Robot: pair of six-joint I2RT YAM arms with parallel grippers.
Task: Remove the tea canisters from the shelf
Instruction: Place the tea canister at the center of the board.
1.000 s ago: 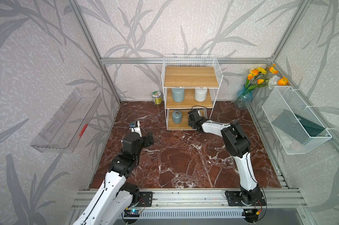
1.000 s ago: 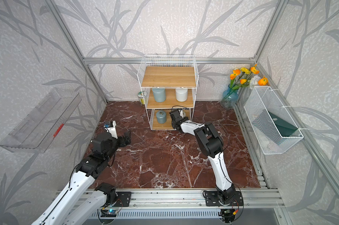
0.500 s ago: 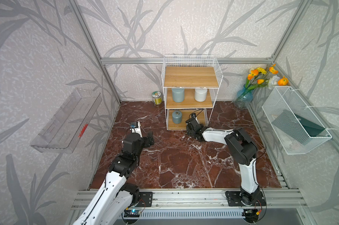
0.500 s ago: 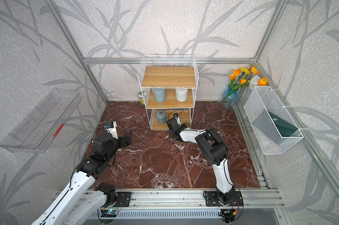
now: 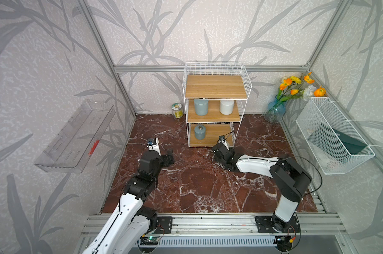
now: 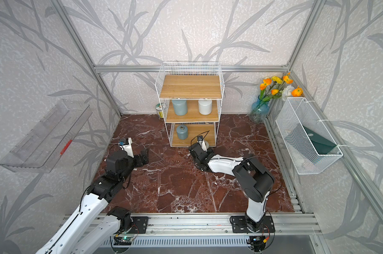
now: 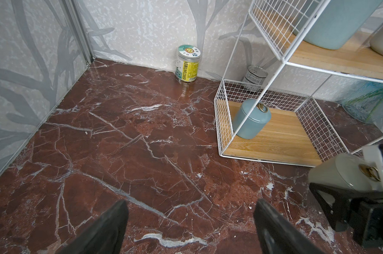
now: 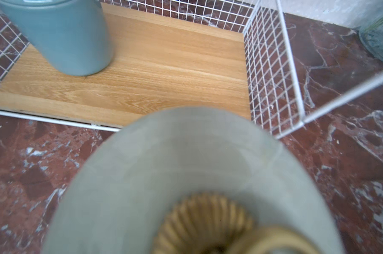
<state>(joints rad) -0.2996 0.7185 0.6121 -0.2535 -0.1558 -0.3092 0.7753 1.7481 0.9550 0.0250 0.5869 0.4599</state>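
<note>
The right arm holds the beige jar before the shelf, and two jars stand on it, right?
No: three stand on the shelf, two blue jars and a white jar; both top views show it. The right gripper does hold the beige jar.

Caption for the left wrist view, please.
Right end effector holds beige canister beside the shelf; blue-grey canister sits on its bottom board.

The shelf [image 5: 215, 88], a white wire rack with three wooden boards, holds the upper blue-grey canister [image 5: 201, 107] left and the white canister [image 5: 226, 106] right on its middle board, both upright. The lower blue-grey canister [image 5: 200, 132], brass-ringed, stands on the bottom board's left. The beige canister [image 7: 333, 173] is off the shelf, tilted, just before its front right corner, gripped by the right hand [image 5: 228, 146].
</note>
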